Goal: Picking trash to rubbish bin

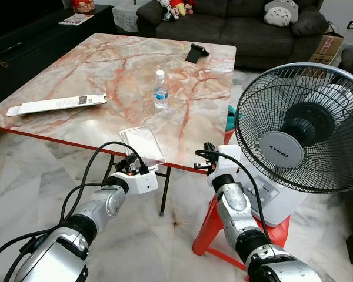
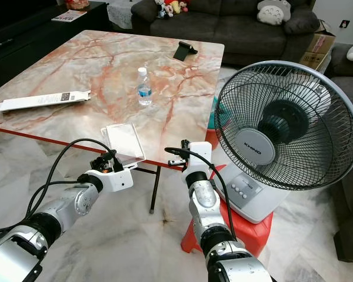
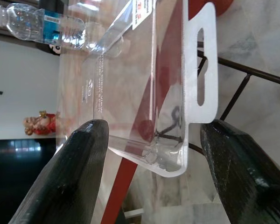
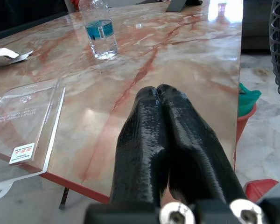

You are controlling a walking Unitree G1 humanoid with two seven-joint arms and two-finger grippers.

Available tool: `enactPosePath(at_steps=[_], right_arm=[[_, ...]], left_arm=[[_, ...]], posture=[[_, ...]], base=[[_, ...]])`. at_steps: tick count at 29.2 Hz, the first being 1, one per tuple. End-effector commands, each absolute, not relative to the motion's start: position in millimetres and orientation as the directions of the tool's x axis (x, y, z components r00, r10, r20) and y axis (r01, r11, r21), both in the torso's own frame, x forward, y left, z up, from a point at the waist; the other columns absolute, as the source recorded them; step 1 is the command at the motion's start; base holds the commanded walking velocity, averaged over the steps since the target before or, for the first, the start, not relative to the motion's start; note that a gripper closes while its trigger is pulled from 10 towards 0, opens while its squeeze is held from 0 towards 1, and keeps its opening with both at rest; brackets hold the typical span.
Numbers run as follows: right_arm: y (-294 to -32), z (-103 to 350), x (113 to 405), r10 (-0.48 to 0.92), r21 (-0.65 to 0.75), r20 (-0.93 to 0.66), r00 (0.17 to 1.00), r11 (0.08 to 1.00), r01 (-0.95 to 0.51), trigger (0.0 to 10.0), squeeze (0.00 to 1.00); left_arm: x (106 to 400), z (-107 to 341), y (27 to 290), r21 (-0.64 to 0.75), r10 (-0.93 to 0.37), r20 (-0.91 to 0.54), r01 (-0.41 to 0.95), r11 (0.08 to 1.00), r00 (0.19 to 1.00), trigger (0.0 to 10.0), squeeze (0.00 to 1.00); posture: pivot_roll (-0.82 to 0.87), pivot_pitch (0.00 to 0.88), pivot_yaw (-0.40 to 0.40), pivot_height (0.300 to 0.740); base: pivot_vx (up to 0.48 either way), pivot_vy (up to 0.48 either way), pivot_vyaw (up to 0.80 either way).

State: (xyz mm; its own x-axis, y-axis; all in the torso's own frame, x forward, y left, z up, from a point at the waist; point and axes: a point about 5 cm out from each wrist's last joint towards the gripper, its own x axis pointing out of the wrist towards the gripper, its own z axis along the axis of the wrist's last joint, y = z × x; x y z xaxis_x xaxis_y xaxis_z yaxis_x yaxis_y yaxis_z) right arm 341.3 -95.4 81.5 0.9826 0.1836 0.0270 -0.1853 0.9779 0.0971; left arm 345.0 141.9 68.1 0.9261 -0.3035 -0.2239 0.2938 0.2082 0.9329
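Task barely begun, nothing binned.

Long white flat carton [image 1: 56, 104] lies far left on marble-pattern worktop [image 1: 106, 64].

Your left gripper [image 3: 149, 154]: jaws spread wide, flanking clear plastic blister pack [image 1: 142, 144] overhanging near edge, not gripped.

Small clear water bottle [image 1: 160, 89] stands mid-worktop.

Your right gripper [image 4: 165, 140]: jaws clenched, holding nothing.

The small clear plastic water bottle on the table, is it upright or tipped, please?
Upright: the small clear plastic water bottle stands on its base on the marble-patterned table, white cap on top.
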Motion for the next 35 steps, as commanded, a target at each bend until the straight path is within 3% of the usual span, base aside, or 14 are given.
enactPosePath(at_steps=[1, 19, 20, 21, 22, 35], right_arm=[[-96.3, 86.6, 344.3, 0.175, 0.098, 0.045, 0.984, 0.979, -0.178, 10.0, 0.0], [-98.0, 88.1, 345.2, 0.166, 0.092, 0.052, 0.985, 0.981, -0.171, 10.0, 0.0], [-98.2, 88.2, 345.3, 0.165, 0.091, 0.052, 0.985, 0.981, -0.169, 10.0, 0.0], [-98.4, 88.3, 345.4, 0.165, 0.09, 0.053, 0.985, 0.982, -0.169, 10.0, 0.0], [-98.6, 88.4, 345.4, 0.164, 0.089, 0.053, 0.985, 0.982, -0.168, 10.0, 0.0], [-97.1, 88.8, 345.3, 0.164, 0.087, 0.056, 0.985, 0.982, -0.168, 10.0, 0.0]], left_arm=[[347.0, 69.0, 140.3, 0.938, -0.303, -0.22, 0.286, 0.195, 0.927, 10.0, 0.0], [347.6, 68.0, 139.4, 0.947, -0.284, -0.177, 0.242, 0.212, 0.942, 10.0, 0.0], [347.1, 67.4, 138.7, 0.944, -0.288, -0.18, 0.248, 0.219, 0.941, 9.1, 0.0], [346.8, 67.1, 138.3, 0.943, -0.29, -0.181, 0.25, 0.22, 0.94, 4.1, 0.0], [346.5, 66.6, 137.9, 0.943, -0.292, -0.181, 0.25, 0.22, 0.939, 0.0, 0.0], [345.8, 66.3, 138.2, 0.945, -0.294, -0.168, 0.239, 0.224, 0.941, 0.0, 0.0]], posture=[[0.04, 0.03, -0.008, 0.74], [0.02, 0.0, 0.0, 0.74], [0.02, 0.0, 0.0, 0.74], [0.02, 0.0, 0.0, 0.74], [0.02, 0.0, 0.0, 0.74], [0.03, 0.0, -0.005, 0.74]], base=[[0.0, 0.0, 0.0], [0.0, 0.0, 0.0], [0.0, 0.0, 0.0], [0.0, 0.0, 0.0], [0.0, 0.0, 0.0], [0.0, 0.0, 0.0]])
